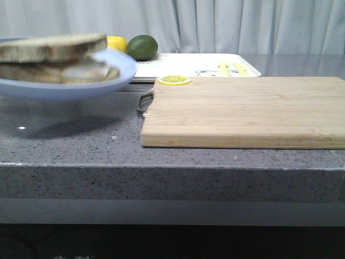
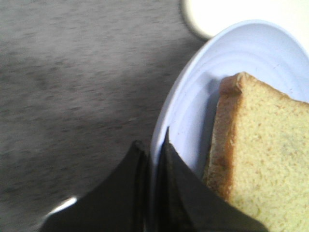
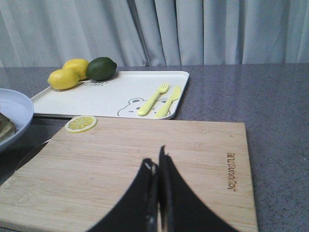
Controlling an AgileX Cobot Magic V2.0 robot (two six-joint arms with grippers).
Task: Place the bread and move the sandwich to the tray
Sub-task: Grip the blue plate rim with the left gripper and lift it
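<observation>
The sandwich point(image 1: 54, 54) lies on a round light-blue plate point(image 1: 64, 86) that hangs blurred above the counter at the left, its shadow below it. The top slice of bread point(image 2: 265, 164) has a brown crust and a pale crumb. Something whitish point(image 1: 86, 70) shows between the slices. My left gripper point(image 2: 154, 145) is shut on the plate's rim point(image 2: 193, 96), one finger on each side. The white tray point(image 1: 178, 65) lies at the back, and its corner point(image 2: 227, 12) shows just beyond the plate. My right gripper point(image 3: 157, 162) is shut and empty over the wooden cutting board point(image 3: 120, 169).
On the tray point(image 3: 106, 96) lie a yellow fork point(image 3: 153, 99) and knife point(image 3: 168, 101), with two lemons point(image 3: 63, 79) and a lime point(image 3: 101, 68) at its far corner. A lemon slice point(image 3: 80, 123) sits on the cutting board point(image 1: 242, 110). A curtain hangs behind.
</observation>
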